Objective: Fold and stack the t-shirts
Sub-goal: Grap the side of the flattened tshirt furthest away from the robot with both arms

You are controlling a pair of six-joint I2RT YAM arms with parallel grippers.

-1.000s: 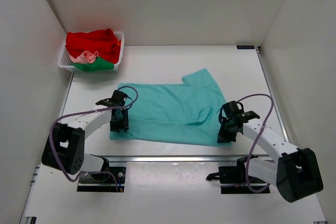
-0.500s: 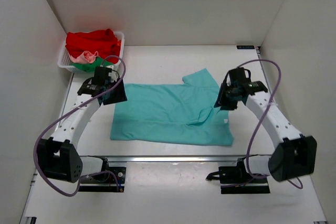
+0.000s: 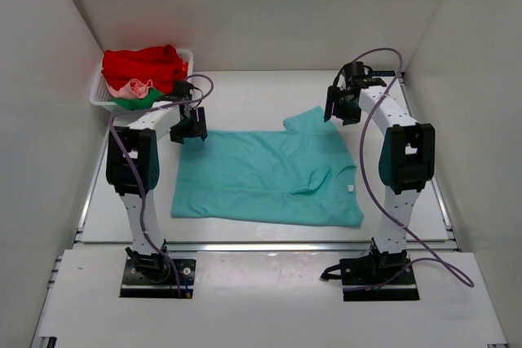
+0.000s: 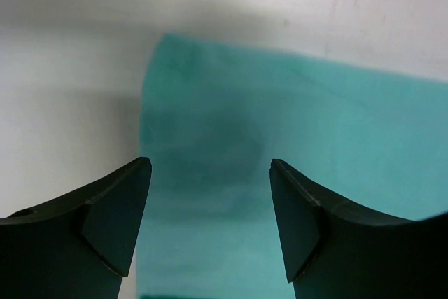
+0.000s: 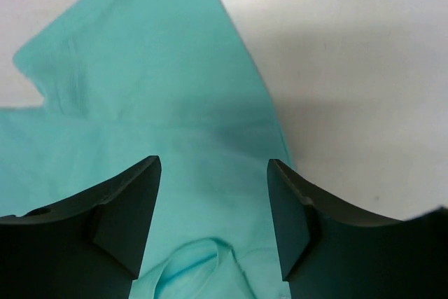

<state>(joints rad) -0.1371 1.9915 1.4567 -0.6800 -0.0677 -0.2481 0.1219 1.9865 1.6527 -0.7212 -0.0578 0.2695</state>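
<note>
Right at my near edge are the two arm bases, and both arms reach away from me across the bench [image 3: 245, 95]. The first thing out from the bases is the teal t-shirt [image 3: 261, 177]. It lies spread flat on the bench, with its near side running roughly along the near edge. The collar opening [image 3: 314, 181] sits toward the right side, with a small white label [image 3: 352, 189] just beside it. One sleeve [image 3: 314, 124] pokes out toward the far right.

Further out, the left hand [image 3: 189, 129] is over the shirt's far left corner. On its wrist camera the fingers [image 4: 115, 222] stand well apart with nothing between them, only that teal corner and bare bench below. I cannot tell whether they touch the cloth.

Across from it, the right hand [image 3: 339, 112] is over the far edge of the sleeve. Its fingers [image 5: 122, 215] are also spread and gripping nothing, and the sleeve and a curl of collar show underneath.

Farthest back, in the left corner, sits the white basket [image 3: 96, 100]. It is heaped with the red t-shirt [image 3: 151, 67] on top, and the pale pink t-shirt [image 3: 134, 87] and the green t-shirt [image 3: 147, 103] are bunched at its near side.
</note>
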